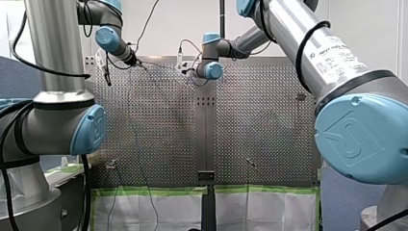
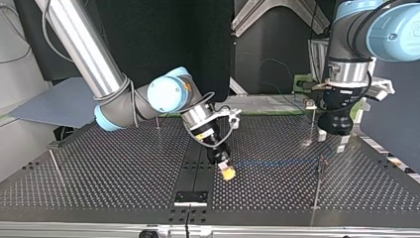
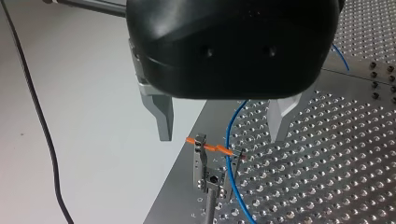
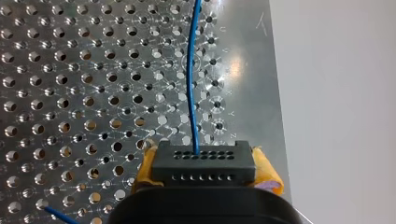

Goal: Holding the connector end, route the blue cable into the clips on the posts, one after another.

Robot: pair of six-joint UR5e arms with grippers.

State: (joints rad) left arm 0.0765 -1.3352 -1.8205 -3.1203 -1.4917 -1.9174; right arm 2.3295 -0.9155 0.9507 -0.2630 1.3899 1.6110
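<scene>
Right wrist view: right claw point(image 4: 205, 170) clamped on connector point(image 4: 203, 162), yellow pads point(image 4: 268, 175) either side; cable point(image 4: 190, 84) straight ahead over table point(image 4: 70, 93). Left wrist view: left claw point(image 3: 220, 135) wide, clip point(image 3: 201, 153) on post point(image 3: 208, 207) below fingers point(image 3: 161, 116), cable just beside clip.

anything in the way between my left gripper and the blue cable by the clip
Nothing visible does. In the left wrist view the left gripper hangs open over the clip, and the blue cable passes beside the clip, below the gap between the fingers, with only open air between gripper and cable.
</scene>
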